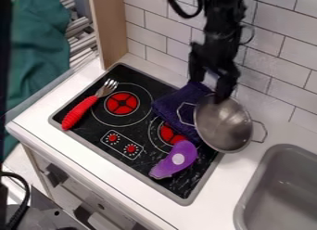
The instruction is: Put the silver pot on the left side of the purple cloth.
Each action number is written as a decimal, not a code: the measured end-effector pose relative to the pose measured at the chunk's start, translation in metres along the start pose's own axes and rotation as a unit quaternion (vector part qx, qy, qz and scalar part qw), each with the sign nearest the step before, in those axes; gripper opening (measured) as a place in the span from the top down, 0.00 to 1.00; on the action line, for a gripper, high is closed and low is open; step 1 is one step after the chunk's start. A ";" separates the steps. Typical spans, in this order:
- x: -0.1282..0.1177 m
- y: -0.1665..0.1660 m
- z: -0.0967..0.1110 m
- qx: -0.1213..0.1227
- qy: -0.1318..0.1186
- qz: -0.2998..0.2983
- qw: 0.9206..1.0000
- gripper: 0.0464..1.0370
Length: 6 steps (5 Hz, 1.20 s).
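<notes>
The black gripper (209,90) hangs at the upper right of the stove, its fingers spread apart. One finger is over the dark purple cloth, and the other overlaps the upper rim of the silver pot. The silver pot (224,126) appears tilted, its bowl facing the camera, at the stove's right edge and over the right part of the cloth. It has a wire handle on each side. The dark purple cloth (174,104) lies on the back right of the stove, partly hidden by the pot and gripper.
On the black stove (139,120) lie a red-handled fork (80,112) at the left and a purple toy (174,160) in front of the cloth. A grey sink (282,187) is at the lower right. A tiled wall (278,53) stands behind the counter.
</notes>
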State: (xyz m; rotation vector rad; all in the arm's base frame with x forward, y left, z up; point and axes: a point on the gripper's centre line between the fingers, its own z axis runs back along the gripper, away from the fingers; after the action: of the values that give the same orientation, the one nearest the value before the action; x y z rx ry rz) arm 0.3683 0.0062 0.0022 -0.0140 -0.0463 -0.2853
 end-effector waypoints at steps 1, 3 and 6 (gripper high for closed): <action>0.000 0.007 -0.012 -0.011 0.017 0.001 1.000 0.03; 0.004 0.004 -0.020 -0.027 0.022 -0.007 0.999 0.35; 0.000 -0.008 0.017 -0.039 -0.032 -0.023 0.998 0.99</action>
State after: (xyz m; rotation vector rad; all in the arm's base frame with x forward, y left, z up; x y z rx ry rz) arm 0.3648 -0.0008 0.0194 -0.1003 -0.0985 -0.3335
